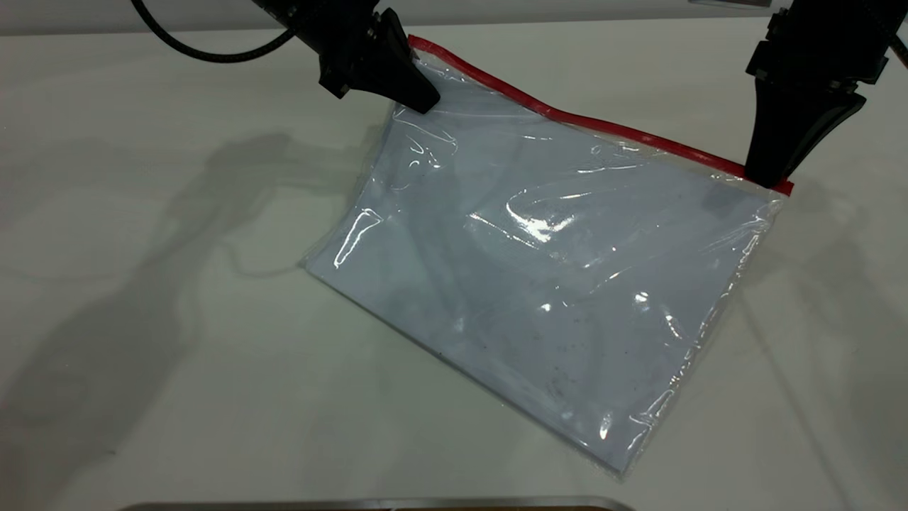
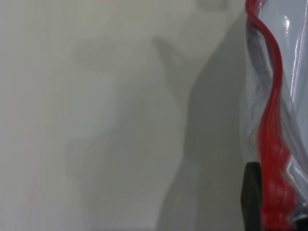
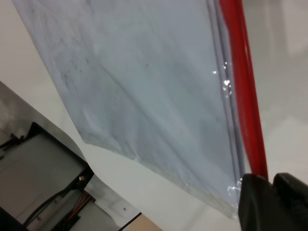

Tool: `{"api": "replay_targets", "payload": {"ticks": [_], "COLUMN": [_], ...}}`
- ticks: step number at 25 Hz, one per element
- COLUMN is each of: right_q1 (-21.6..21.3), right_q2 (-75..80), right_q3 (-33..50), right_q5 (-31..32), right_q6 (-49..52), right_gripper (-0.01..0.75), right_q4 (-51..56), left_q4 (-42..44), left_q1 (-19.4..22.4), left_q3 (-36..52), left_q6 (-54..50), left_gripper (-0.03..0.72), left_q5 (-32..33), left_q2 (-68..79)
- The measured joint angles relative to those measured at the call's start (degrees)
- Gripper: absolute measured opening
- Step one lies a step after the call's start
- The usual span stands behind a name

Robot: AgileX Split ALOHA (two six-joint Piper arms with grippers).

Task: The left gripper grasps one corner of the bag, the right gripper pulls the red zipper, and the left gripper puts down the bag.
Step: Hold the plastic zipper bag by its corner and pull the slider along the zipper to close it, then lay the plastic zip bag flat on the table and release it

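Pale bench (image 1: 142,355) under you, the bag (image 1: 539,270) lying slanted across it, far edge lifted. Your left end effector (image 1: 425,99) is clamped on the corner (image 1: 425,60) where the red zipper (image 1: 589,122) starts; your right end effector (image 1: 765,177) is pinched on the strip's other end. Thin, floppy, slick plastic, I'd say, so hold by the stiffer red edge and pull along it.

The bag (image 1: 539,262) is glossy, wrinkled clear plastic with scuffs, its red zipper (image 1: 596,124) smooth plastic, on a matt white table (image 1: 142,284).
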Motion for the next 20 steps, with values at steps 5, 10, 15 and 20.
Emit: {"api": "replay_targets", "payload": {"ticks": [5,10,15,20], "right_q1": [0.0,-0.2,-0.2,-0.2], "right_q2": [0.0,0.0,0.0,0.0], "right_q3": [0.0,0.0,0.0,0.0], "right_q5": [-2.4,-5.4,-8.6,-12.3], "right_q6": [0.8,1.5,1.5,1.5], "right_gripper": [0.056,0.207,0.473,0.613], "right_q4": [-0.1,-1.1,-1.2,-1.2], "left_q4": [0.4,2.9,1.6,1.3], "left_q1": [0.0,0.4,0.8,0.8], "left_q3": [0.0,0.0,0.0,0.0], "left_q6": [0.2,0.2,-0.4,-6.4], "left_gripper": [0.053,0.073,0.249,0.505], "left_q5": [-0.2,-1.4,-2.2,-5.0], "left_q2": [0.0,0.0,0.0,-0.1]}}
